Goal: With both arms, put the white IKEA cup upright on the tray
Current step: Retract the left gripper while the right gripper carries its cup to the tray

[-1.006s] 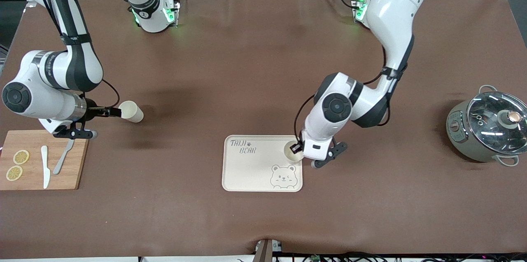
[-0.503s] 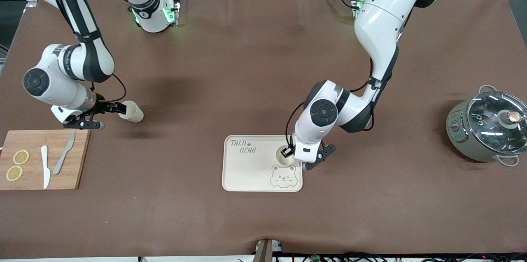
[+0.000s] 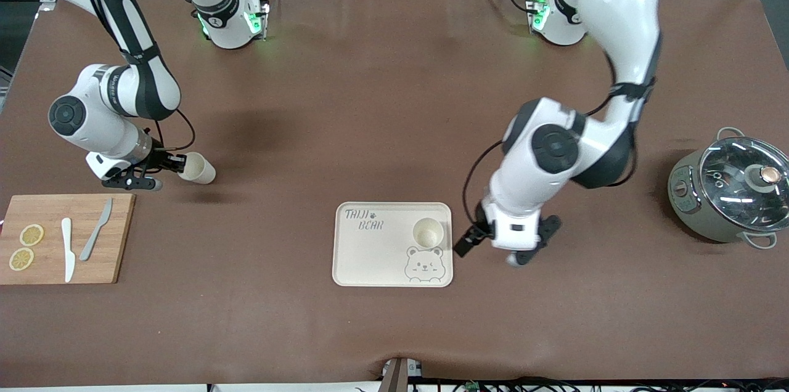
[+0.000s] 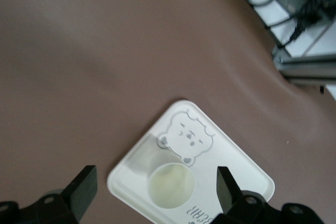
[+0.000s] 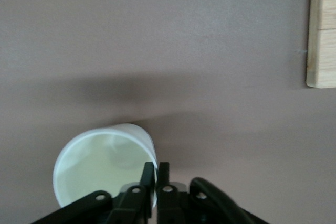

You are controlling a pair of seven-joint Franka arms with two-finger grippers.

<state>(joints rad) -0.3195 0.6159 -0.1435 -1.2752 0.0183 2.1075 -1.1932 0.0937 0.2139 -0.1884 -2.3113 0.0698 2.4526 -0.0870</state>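
A: What is the right gripper doing?
B: Its two fingers are pinched almost together on the rim of a white cup. That cup stands upright on the brown table near the wooden cutting board at the right arm's end.

A: And the left gripper?
B: Spread wide and holding nothing. It hangs high just off the tray's edge toward the left arm's end, touching neither the tray nor the cup on it.

A: So there's a cup on the tray?
B: Yes, a second white cup stands upright on the cream tray, just above the bear-face drawing, beside the "TAIJI BEAR" lettering.

A: Do the wrist views add anything?
B: The left wrist view looks down between the parted fingers straight into that upright cup. The right wrist view shows the wall of the held cup caught between the fingers, which the front view cannot resolve.

A: The rest of the table?
B: Two lemon slices, a white knife and a grey knife lie on the board. A lidded pot sits at the left arm's end
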